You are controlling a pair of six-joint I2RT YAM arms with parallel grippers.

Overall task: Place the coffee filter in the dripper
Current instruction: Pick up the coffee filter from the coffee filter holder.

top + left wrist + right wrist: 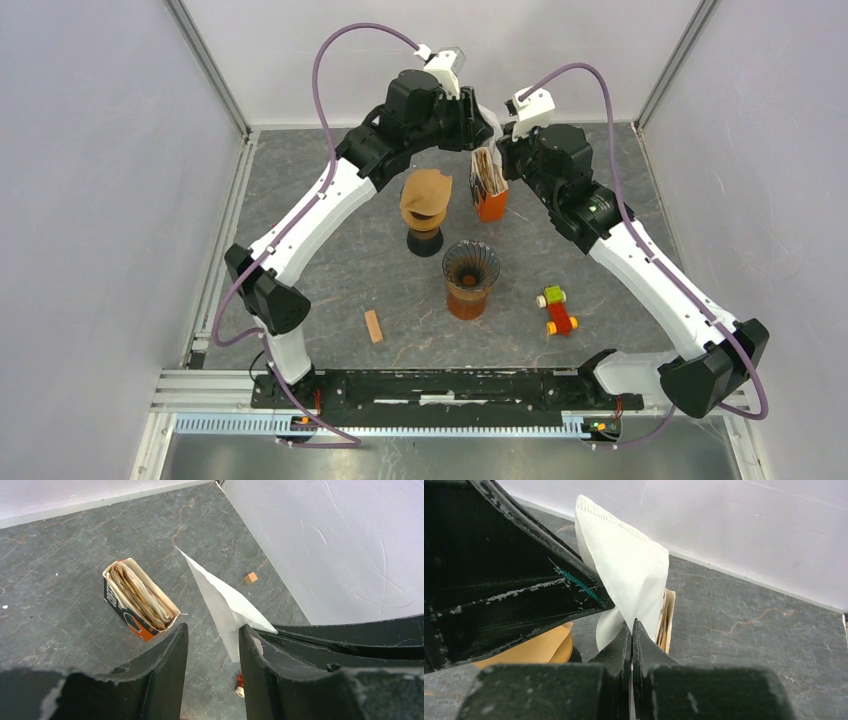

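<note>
Pinching one coffee filter (629, 570), right tool (631, 630) clenched, left tool (212, 630) parted, one dripper (471, 266).

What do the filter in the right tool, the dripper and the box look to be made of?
Filter: thin matte white paper, judging by its crimped seam edge and soft creases.
Dripper: glossy amber-brown with ribs inside, so glass or clear plastic; the look leaves that open.
Box: printed cardboard with orange and black faces and a thin pale rim at the open top.
</note>
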